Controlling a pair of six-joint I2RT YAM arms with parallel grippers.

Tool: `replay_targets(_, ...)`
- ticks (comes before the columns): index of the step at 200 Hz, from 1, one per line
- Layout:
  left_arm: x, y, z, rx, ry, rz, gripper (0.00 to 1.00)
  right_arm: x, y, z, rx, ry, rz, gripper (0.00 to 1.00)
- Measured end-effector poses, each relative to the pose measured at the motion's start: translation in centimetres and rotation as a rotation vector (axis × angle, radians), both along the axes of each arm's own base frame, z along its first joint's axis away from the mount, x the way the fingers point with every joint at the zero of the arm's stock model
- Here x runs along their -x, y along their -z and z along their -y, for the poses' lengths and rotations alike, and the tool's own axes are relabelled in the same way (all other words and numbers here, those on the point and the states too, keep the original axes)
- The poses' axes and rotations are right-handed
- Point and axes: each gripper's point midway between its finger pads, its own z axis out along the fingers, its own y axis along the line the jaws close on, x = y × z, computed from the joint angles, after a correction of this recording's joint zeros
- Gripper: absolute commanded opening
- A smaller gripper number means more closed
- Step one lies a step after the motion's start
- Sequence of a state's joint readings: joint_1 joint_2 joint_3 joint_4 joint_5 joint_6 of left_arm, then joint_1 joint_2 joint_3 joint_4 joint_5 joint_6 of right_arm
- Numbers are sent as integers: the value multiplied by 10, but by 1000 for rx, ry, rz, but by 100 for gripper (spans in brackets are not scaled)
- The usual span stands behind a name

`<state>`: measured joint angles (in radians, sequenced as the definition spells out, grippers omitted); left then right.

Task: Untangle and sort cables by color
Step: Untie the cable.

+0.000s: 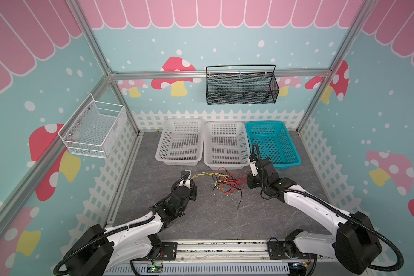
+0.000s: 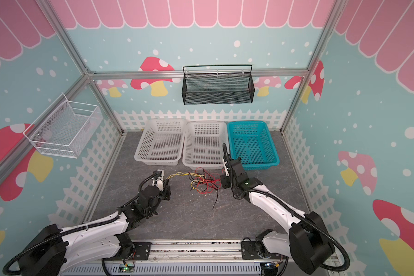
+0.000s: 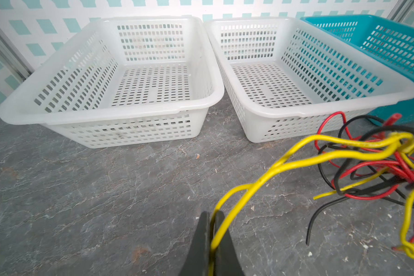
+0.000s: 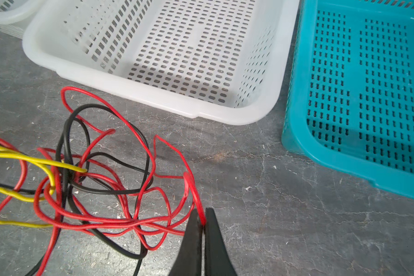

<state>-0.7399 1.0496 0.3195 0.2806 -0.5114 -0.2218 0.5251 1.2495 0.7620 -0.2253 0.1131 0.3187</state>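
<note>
**While both grippers pinch a strand, the knot waits to be drawn apart**

Seen in both top views, the cables (image 1: pixel 226 182) lie as one knot on the grey tabletop (image 1: pixel 177 219), just in front of the middle white basket (image 1: pixel 226 165) and between your two arms. Your left gripper (image 1: pixel 192 179) sits to the knot's left, with a yellow cable (image 1: pixel 202 175) running from it into the heap. Your right gripper (image 1: pixel 247 177) is at the knot's right edge, near the teal basket (image 1: pixel 288 165). None of the three floor baskets, the left white basket (image 1: pixel 177 163) included, shows a cable inside. I judge that sorting has not begun and you are at the untangling step.

In the left wrist view, the left gripper (image 3: pixel 212 216) is clamped tight on the yellow cable (image 3: pixel 276 167). It twists with a second yellow run, then dives among red and black strands. Bare tabletop lies on the side away from the knot.

In the right wrist view, the right gripper (image 4: pixel 203 215) is pinched closed on a red cable (image 4: pixel 193 191) at the knot's outer loop. A black cable (image 4: pixel 65 153) threads through the red loops.

Your next move, as I read it, is to draw the two grips apart slowly, watching where yellow crosses red. You have open room to the left and on the robot's side of the knot, where one black end trails. The basket rims stand close behind, and the teal basket's near corner crowds your right hand.
</note>
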Motion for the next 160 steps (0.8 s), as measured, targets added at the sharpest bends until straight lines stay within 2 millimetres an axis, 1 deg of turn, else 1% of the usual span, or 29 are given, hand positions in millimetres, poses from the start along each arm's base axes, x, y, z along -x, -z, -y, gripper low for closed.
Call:
replay_targets(28,-3,-1,-3,-11,-14,-18,0,-1,11,0,16,5,-21,0)
replay_targets(56,-13,-7,-19,10,-63,-50,0,-3,15,0,12,13,-26,0)
replay_targets(85,-20,-22,-33,56,-101,-68,0,-6,15,-4,-8,13,-20,0)
replay_targets(111,-20,-30,-45,97,-121,-81,0,-8,19,-8,-17,9,-28,0)
replay_targets(139,-16,-29,-56,123,-144,-120,0,-8,27,-13,-21,-4,-48,0)
replay_targets(160,-17,-29,-59,143,-152,-138,0,-8,28,-14,-24,-3,-50,0)
